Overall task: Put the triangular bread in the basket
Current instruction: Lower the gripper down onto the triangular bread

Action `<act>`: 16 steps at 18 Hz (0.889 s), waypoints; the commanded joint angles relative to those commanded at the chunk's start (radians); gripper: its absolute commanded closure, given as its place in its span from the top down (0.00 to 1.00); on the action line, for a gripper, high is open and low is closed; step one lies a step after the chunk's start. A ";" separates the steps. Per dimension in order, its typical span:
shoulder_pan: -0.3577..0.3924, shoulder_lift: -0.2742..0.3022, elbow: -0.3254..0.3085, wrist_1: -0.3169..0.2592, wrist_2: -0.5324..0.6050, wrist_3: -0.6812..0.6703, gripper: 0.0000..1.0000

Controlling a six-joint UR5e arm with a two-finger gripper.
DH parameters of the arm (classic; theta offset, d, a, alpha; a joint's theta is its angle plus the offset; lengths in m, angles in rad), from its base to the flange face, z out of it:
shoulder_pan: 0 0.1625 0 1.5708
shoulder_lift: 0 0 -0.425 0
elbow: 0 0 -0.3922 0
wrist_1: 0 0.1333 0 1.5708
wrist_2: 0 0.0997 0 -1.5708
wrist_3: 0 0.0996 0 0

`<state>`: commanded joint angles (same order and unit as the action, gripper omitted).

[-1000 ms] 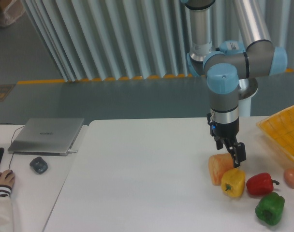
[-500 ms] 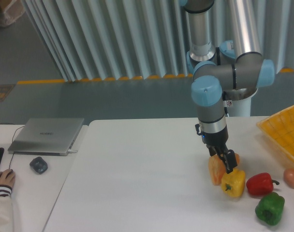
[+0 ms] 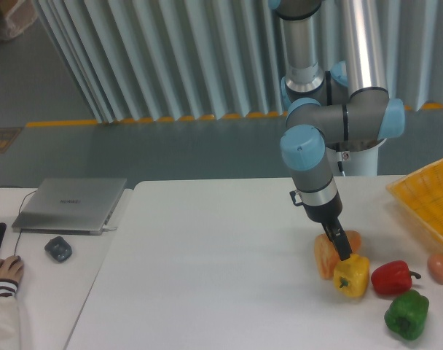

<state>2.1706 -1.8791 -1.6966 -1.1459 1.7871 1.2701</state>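
Note:
The triangular bread [image 3: 324,257] is an orange-tan wedge lying on the white table right of centre, touching the yellow bell pepper [image 3: 352,275]. My gripper [image 3: 339,245] points down at the bread, and its dark fingers [image 3: 337,240] cross in front of the wedge's upper part. I see the fingers edge-on as one dark bar, so the gap between them is hidden. The yellow lattice basket [image 3: 430,198] sits tilted at the right edge, well right of the bread and partly cut off by the frame.
A red pepper [image 3: 393,277], a green pepper [image 3: 406,314] and a small brownish egg [image 3: 439,267] lie right of the yellow pepper. On the left are a laptop [image 3: 70,204], a mouse [image 3: 58,249] and a person's hand [image 3: 4,270].
The arm has swung left and lower, and the wrist has turned, and the fingers still overlap the bread. A second ago they stood apart but already overlapped its right end. The bread has not moved.

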 joint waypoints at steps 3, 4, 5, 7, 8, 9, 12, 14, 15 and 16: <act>-0.005 0.002 -0.002 -0.002 -0.002 0.002 1.00; -0.006 0.002 -0.003 -0.002 -0.005 0.002 1.00; -0.006 0.003 -0.002 -0.002 -0.006 0.002 1.00; -0.009 0.002 -0.003 -0.002 -0.003 0.017 1.00; -0.011 0.000 -0.003 -0.002 0.001 0.017 1.00; -0.023 -0.002 -0.003 0.000 0.003 0.015 1.00; -0.032 -0.002 -0.017 0.002 0.024 0.021 1.00; -0.034 0.000 -0.020 0.000 0.028 0.021 1.00; -0.034 0.000 -0.026 0.000 0.028 0.021 1.00; -0.034 0.002 -0.029 -0.002 0.028 0.021 1.00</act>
<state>2.1368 -1.8776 -1.7257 -1.1474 1.8147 1.2916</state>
